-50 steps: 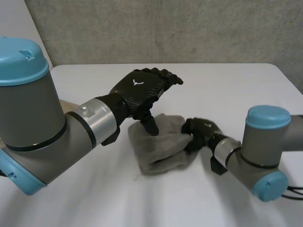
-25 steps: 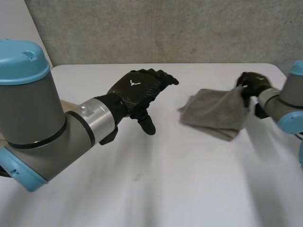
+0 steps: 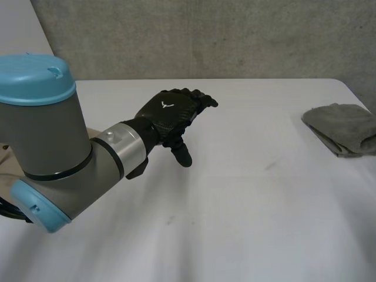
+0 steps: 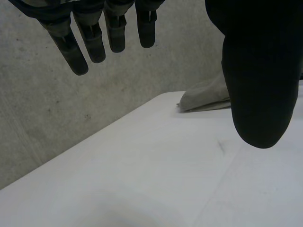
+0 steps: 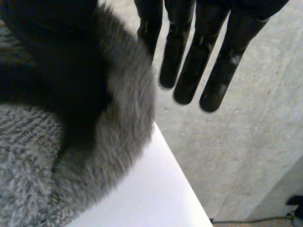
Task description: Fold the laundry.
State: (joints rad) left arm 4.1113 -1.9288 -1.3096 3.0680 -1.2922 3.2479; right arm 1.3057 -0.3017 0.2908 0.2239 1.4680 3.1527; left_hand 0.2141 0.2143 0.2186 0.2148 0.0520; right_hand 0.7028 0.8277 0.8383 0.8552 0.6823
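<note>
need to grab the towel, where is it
Head view: the towel lies at the table's right edge, far from the left robot hand.

A: What carries everything here?
B: A white desk (image 3: 247, 200) with a smooth top and a rounded far corner on the right.
A: And what lies on it?
B: One grey towel (image 3: 341, 128), folded into a soft, thick bundle. It rests flat on the desk at the right edge, close to that far corner.
A: Does the towel hang over the edge?
B: Hard to tell. The rest of the top is bare white, with a couple of faint dark scuffs
</note>
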